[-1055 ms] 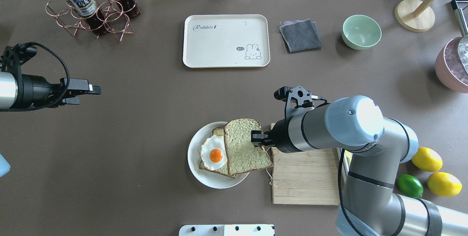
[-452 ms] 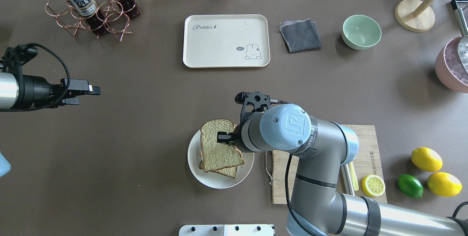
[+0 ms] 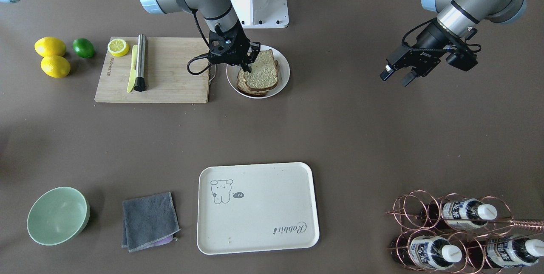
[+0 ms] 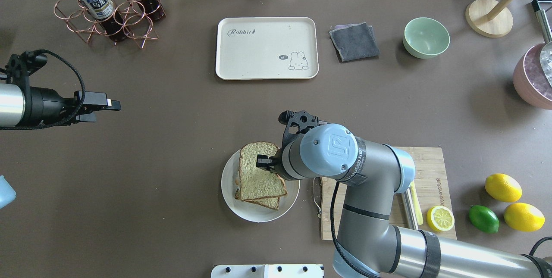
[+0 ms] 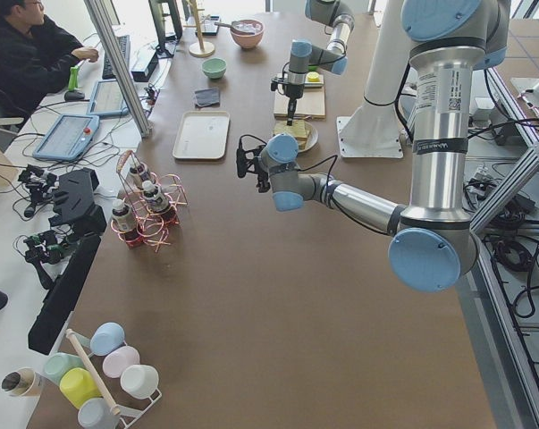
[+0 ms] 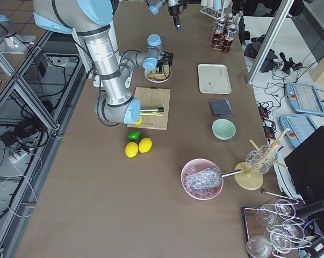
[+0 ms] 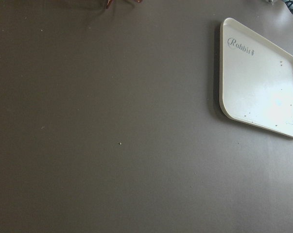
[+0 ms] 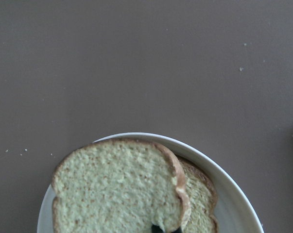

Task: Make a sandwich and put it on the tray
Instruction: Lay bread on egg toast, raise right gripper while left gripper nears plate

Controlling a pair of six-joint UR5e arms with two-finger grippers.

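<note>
The sandwich (image 4: 260, 177) sits on a round white plate (image 4: 228, 200) close to the robot's edge of the worktop, about halfway along it. Two bread slices are stacked there: the top slice (image 4: 258, 170) lies across the lower slice (image 4: 271, 203), skewed a little, so one crusty corner of the lower one pokes out toward the robot's edge.

The right gripper (image 4: 264, 161) is down at the plate, its fingers pinching the edge of the top slice on the side facing the arm. In the right wrist view one dark fingertip (image 8: 158, 227) shows against that crust.

The tray (image 4: 263, 54) lies flat near the opposite edge, also about midway along and well apart from the plate. Its "Rabbit" script and small drawing are in plain sight.

The left gripper (image 3: 397, 75) hangs in the air over bare worktop toward the robot's left end. Its two fingers are spread and there is nothing between them.

A wooden cutting board (image 3: 170, 74) lies just beside the plate toward the robot's right end, with a lemon half (image 4: 440, 218) on it. A green bowl (image 4: 426, 37) and a folded grey cloth (image 4: 354, 42) sit along the far edge beside the tray. A copper bottle rack (image 4: 108, 15) stands in the far corner at the robot's left end.
</note>
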